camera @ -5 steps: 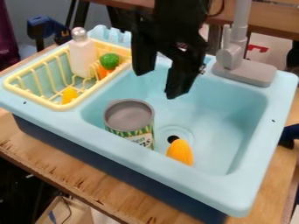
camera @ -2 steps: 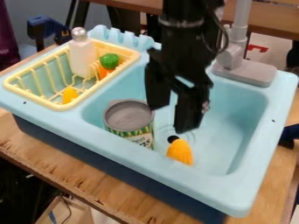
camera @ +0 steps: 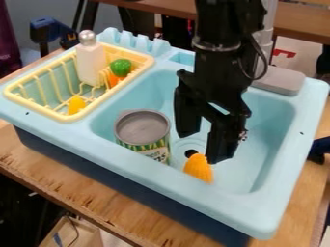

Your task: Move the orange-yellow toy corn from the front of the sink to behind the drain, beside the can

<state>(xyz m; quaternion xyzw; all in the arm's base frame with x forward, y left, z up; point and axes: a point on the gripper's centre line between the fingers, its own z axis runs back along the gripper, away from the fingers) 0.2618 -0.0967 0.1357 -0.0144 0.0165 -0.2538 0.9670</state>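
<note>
Gripper (camera: 202, 147) further down over sink (camera: 270, 120), closer to yellow toy (camera: 199, 170) (can (camera: 143, 129) unmoved); fingers spread apart.

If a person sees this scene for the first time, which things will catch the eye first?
First, the black two-finger gripper, hanging open over the light-blue plastic sink, near a yellow-orange rounded toy piece. Left of that piece, a grey-topped cylindrical can stands in the sink. At the picture's upper left, a pale-yellow slatted rack holds a white bottle.

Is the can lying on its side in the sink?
No, the can stands upright, its round top facing up.
</note>
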